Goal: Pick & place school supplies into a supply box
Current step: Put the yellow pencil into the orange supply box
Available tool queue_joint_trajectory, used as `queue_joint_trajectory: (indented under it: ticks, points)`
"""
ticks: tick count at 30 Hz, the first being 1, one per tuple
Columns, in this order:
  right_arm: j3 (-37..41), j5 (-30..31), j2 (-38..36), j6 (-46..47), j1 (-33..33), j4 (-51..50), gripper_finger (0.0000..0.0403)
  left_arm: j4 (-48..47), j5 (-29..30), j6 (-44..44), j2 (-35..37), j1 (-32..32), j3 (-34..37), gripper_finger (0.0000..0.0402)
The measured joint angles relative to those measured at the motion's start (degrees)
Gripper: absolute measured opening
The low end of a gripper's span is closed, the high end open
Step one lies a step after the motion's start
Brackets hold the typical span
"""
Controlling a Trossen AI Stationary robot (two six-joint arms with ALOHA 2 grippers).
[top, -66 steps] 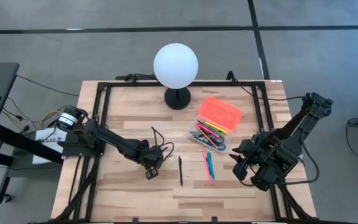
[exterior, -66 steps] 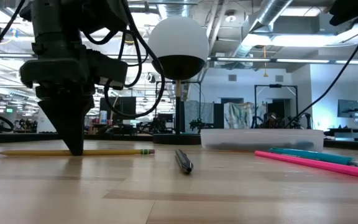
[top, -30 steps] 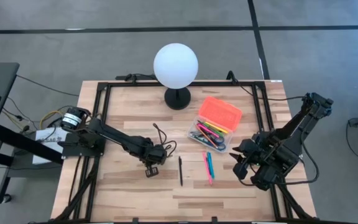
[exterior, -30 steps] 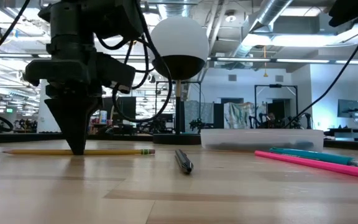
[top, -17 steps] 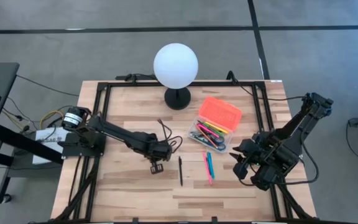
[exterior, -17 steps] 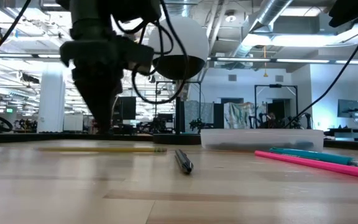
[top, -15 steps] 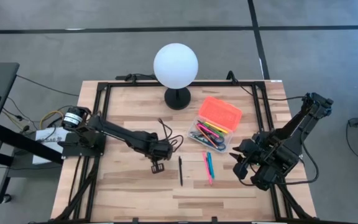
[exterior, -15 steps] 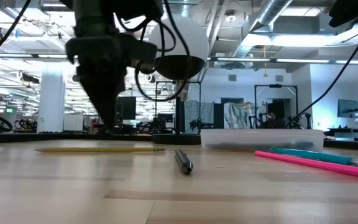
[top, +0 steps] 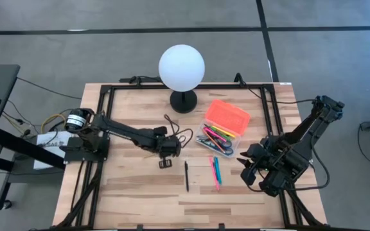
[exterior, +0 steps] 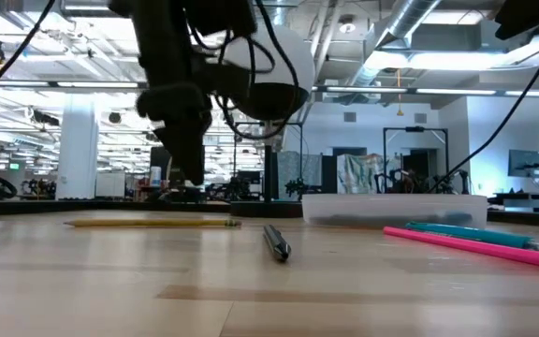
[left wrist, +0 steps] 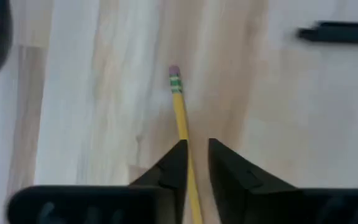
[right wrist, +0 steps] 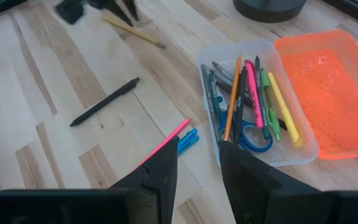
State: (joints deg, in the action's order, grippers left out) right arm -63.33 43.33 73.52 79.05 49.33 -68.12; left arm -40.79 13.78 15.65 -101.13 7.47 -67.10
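Note:
My left gripper [top: 165, 164] hangs above the table's middle, its fingers a narrow gap apart over a yellow pencil [left wrist: 179, 109] without touching it. The pencil [exterior: 152, 223] lies flat on the wood below the fingertips [exterior: 193, 183]. My right gripper [right wrist: 194, 155] is open and waits above the right near part of the table [top: 246, 172]. The supply box [top: 216, 139] is a clear case with its orange lid [top: 227, 117] swung open. It holds blue-handled scissors [right wrist: 253, 137] and several pens. A black pen [top: 186, 175], a pink pen [top: 212, 172] and a blue pen [top: 218, 169] lie loose.
A white globe lamp [top: 182, 67] stands on its dark base [top: 184, 101] at the far middle, close behind the box. A black frame runs along the table's edges [top: 108, 96]. Bare wood lies along the near edge [top: 172, 205].
My left gripper has risen off the table and moved toward the right and far edges, toward the box. The pencil, which was at its fingertips on the table, has shifted a little to the right and lies still below the gripper.

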Motion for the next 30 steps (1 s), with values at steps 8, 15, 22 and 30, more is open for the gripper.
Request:
queue_joint_trajectory:
  ticks: [8, 15, 22, 30]
  points:
    - [0.0, -0.1, 0.0, 0.0, 0.1, 2.0, 0.0113, 5.4, -16.5, -1.1, -0.2, -9.4, 7.2, 0.0160]
    - [0.0, -0.1, 0.0, 0.0, 0.1, 2.6, 0.0113, 6.4, -16.6, -4.5, 0.1, -10.7, 10.8, 0.0178]
    - [0.0, 0.0, 0.0, 0.0, 0.0, 2.6, 0.0113, 6.7, -13.8, -6.3, 0.2, -8.2, 12.6, 0.0152]
    - [0.0, 0.0, 0.0, 0.0, 0.0, 2.2, 0.0113, 6.7, -12.0, -7.4, 0.0, -4.6, 12.7, 0.0085]
